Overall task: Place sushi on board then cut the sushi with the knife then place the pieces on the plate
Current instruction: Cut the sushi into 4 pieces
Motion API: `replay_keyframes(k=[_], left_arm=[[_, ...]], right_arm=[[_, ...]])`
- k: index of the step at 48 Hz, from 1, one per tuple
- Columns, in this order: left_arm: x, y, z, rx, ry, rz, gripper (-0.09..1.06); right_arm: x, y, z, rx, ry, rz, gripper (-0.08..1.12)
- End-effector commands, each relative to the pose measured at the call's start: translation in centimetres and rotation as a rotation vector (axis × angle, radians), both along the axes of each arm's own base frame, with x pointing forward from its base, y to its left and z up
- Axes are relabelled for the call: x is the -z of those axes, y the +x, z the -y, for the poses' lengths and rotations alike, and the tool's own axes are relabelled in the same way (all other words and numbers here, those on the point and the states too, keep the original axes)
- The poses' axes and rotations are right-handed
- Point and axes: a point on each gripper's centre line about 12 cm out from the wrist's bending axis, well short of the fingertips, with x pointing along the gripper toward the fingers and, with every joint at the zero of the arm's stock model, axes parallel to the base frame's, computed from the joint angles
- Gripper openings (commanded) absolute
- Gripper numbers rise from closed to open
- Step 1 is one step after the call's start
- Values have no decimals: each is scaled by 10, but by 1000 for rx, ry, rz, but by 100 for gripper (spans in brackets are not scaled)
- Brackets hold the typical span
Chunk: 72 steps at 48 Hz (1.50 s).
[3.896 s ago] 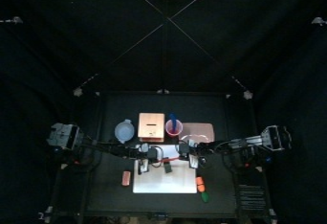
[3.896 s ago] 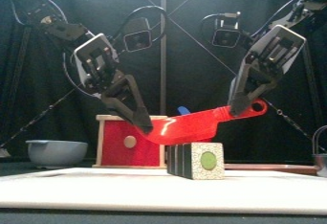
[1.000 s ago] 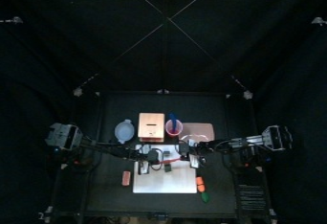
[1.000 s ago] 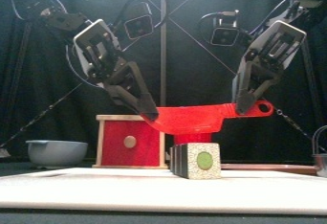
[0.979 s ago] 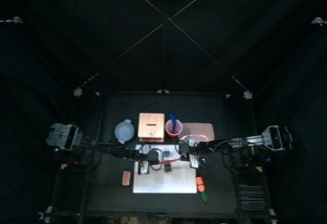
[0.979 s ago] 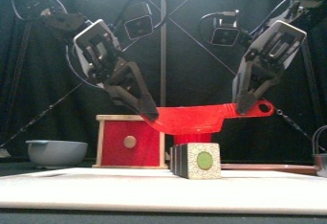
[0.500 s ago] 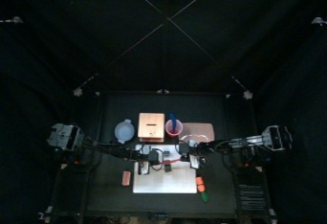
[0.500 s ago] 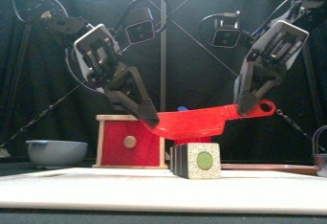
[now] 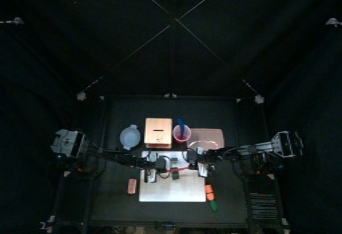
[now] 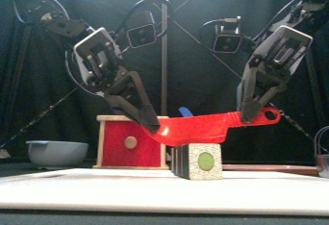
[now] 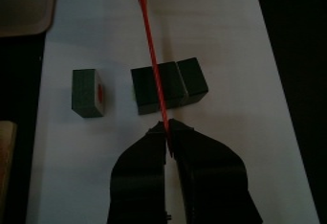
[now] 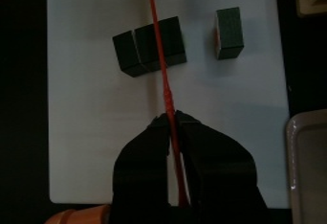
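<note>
The sushi roll [image 11: 169,84] lies on the white board [image 11: 236,36] in the middle of the bench [image 9: 114,166], with one block [image 11: 90,91] standing apart from the rest. The red knife [image 10: 206,125] hangs just over it, tilted down to the left. Farther back, the red cup [image 9: 183,132] holds a blue knife [image 10: 184,112]. The pink tray [image 9: 210,133] sits to its right, the wooden box [image 10: 129,140] and blue-grey bowl [image 10: 58,152] to its left. Both arms slant inward from above: the left tool [image 10: 153,123] pinches the blade's end and the right tool [image 10: 247,115] clamps the handle.

Glossy red plastic knife [image 10: 206,125], matt white board [image 10: 77,190], pale wooden box [image 10: 129,142].
</note>
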Motion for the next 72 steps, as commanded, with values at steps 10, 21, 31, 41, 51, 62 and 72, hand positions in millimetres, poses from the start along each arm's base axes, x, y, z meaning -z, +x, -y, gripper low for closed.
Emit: replay_keyframes(k=[10, 21, 31, 41, 51, 62, 72], left_arm=[[-7, 9, 7, 15, -3, 34, 40], [6, 12, 7, 6, -5, 4, 40], [13, 15, 6, 1, -5, -13, 40], [14, 15, 5, -1, -4, -15, 40], [14, 16, 0, -13, -2, -16, 40], [15, 16, -7, -27, 2, -18, 40], [15, 17, -14, -40, 5, -18, 40]], right_arm=[[-2, 4, 2, 14, 1, 14, 40], [15, 8, -1, 6, 3, -38, 40], [26, 12, -4, -3, 3, -71, 40], [25, 14, -3, 0, -4, -61, 40], [24, 15, -1, 1, -13, -54, 40], [23, 17, 2, -3, -25, -48, 40], [22, 18, 6, 7, -31, -43, 40]])
